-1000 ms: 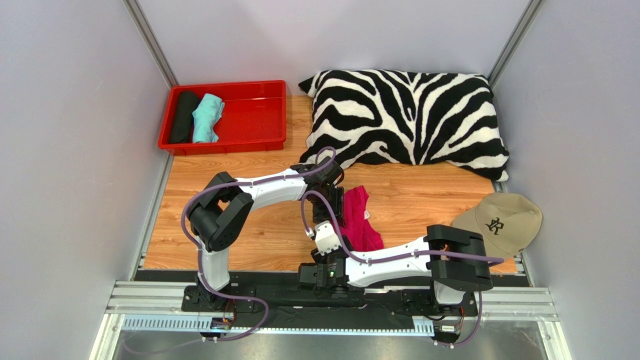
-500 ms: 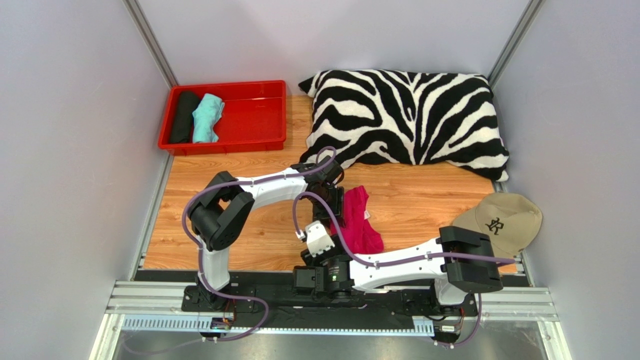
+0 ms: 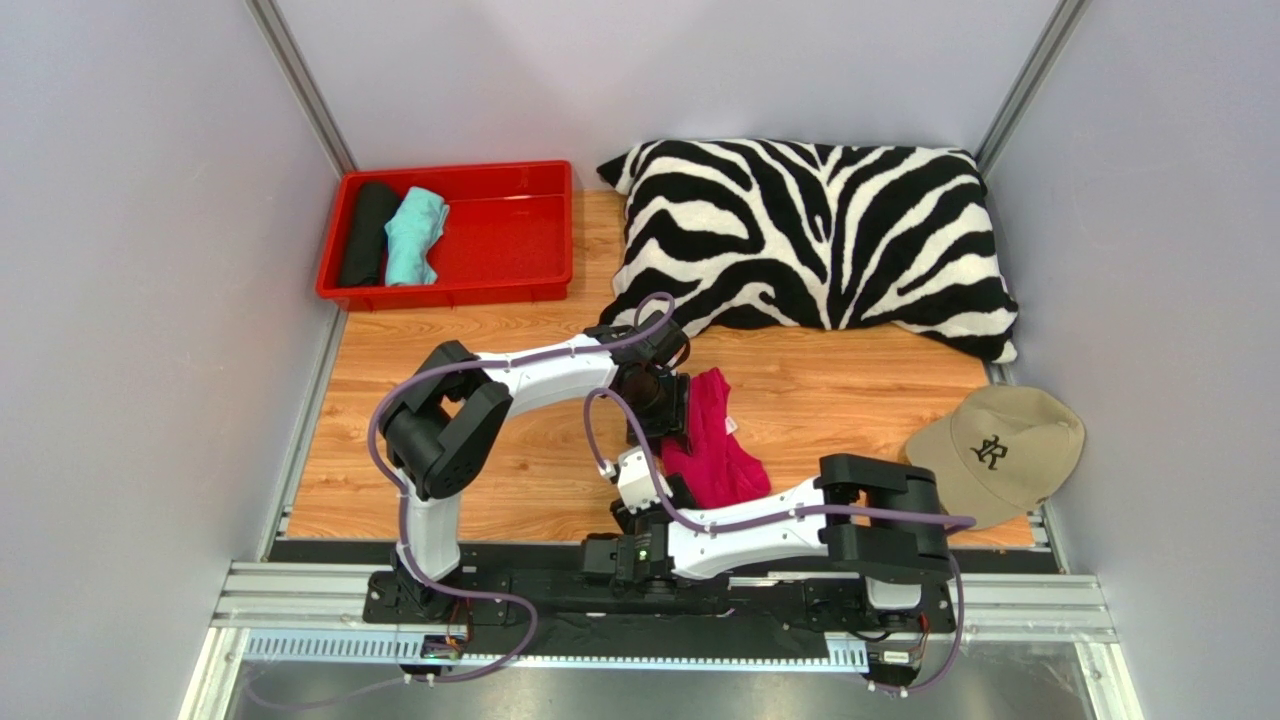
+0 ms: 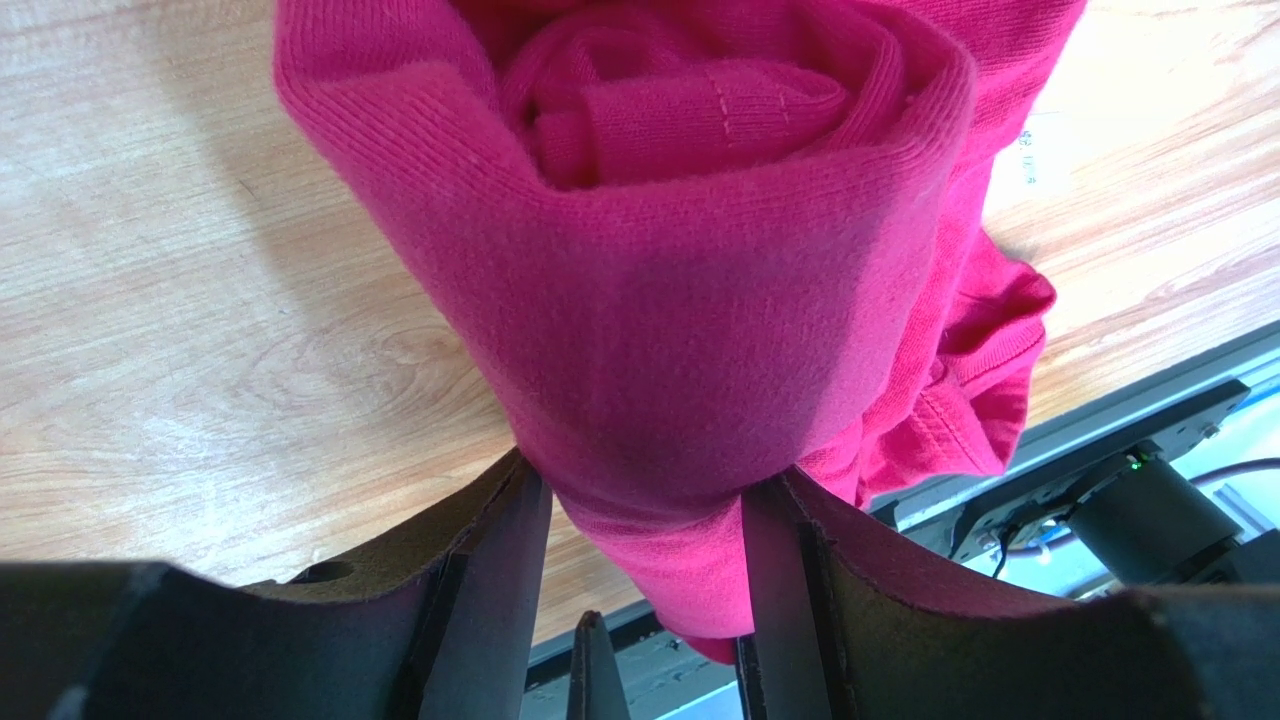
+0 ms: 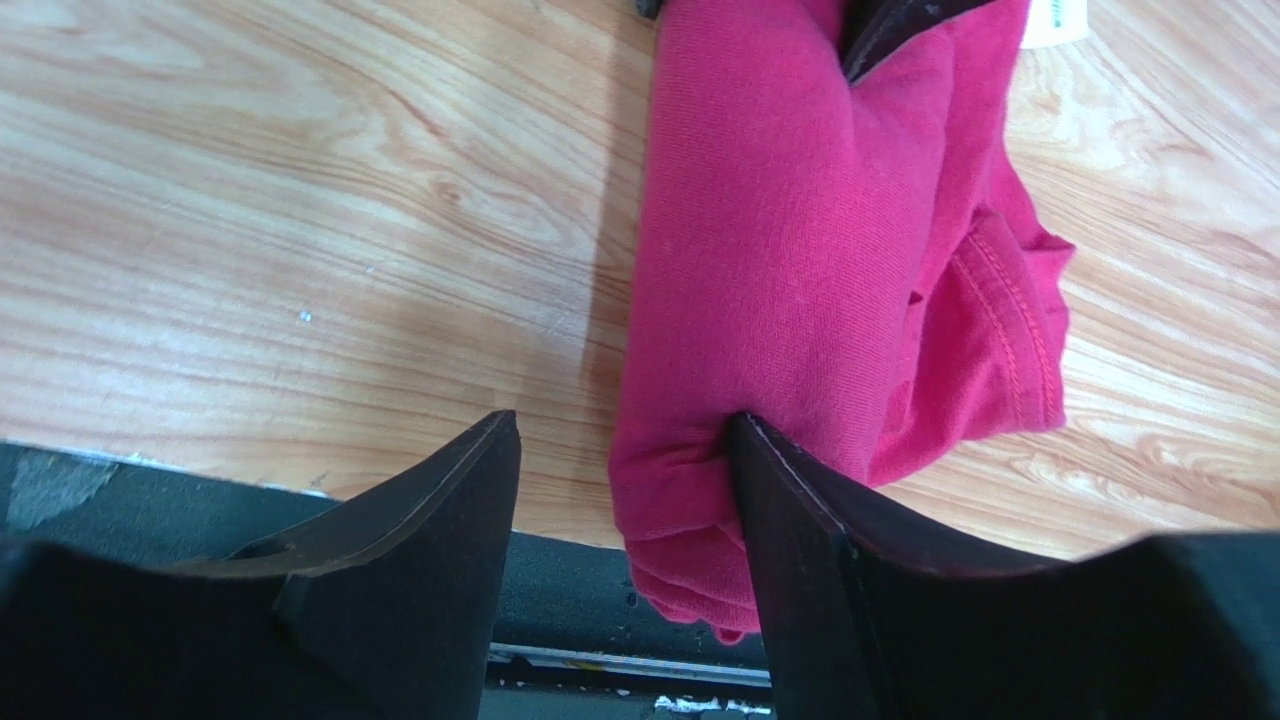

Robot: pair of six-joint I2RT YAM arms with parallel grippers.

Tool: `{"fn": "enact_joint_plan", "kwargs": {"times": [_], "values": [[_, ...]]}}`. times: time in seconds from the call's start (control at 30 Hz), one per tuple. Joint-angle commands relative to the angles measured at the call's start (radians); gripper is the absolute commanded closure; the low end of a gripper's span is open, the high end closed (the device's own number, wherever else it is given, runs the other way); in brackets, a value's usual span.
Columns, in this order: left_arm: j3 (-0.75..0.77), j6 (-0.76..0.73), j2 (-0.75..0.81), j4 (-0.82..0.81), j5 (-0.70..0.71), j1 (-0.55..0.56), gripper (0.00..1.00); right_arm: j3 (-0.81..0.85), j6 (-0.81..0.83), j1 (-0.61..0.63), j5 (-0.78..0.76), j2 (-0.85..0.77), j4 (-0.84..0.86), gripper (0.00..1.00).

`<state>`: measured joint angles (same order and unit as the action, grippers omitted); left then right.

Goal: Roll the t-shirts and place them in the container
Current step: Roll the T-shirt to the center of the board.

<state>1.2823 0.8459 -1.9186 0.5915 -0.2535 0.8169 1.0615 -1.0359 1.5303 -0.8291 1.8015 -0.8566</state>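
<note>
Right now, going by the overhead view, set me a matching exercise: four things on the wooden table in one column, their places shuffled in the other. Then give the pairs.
Things:
1. magenta-pink cloth t-shirt
2. teal rolled fabric
3. beige cloth cap
4. zebra-striped pillow

Places:
A. inside the red plastic tray
B. at the right edge of the wooden table
C. middle of the table, towards its near edge
D. far side of the table, right of the tray

Pairs: 1-C, 2-A, 3-B, 4-D
</note>
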Motion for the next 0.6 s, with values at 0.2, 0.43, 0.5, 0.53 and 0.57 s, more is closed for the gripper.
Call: {"fn": "enact_joint_plan", "kwargs": {"times": [0.2, 0.43, 0.5, 0.53, 0.57], "values": [[-0.001, -0.045, -0.046, 0.085, 0.049, 0.004, 0.44, 0.129, -0.253, 0.001, -0.071, 0.130, -0.360, 0.41], [0.003, -0.048, -0.053, 0.085, 0.045, 0.005, 0.43, 0.229, -0.306, 0.021, -0.134, 0.225, -0.512, 0.42], [0.002, -0.048, -0.053, 0.088, 0.045, 0.004, 0.43, 0.229, -0.293, 0.021, -0.130, 0.237, -0.493, 0.43], [0.000, -0.050, -0.051, 0.087, 0.046, 0.004, 0.43, 0.232, -0.291, 0.019, -0.127, 0.254, -0.495, 0.44], [0.000, -0.050, -0.051, 0.087, 0.048, 0.005, 0.43, 0.235, -0.294, 0.021, -0.127, 0.260, -0.507, 0.44]]}}
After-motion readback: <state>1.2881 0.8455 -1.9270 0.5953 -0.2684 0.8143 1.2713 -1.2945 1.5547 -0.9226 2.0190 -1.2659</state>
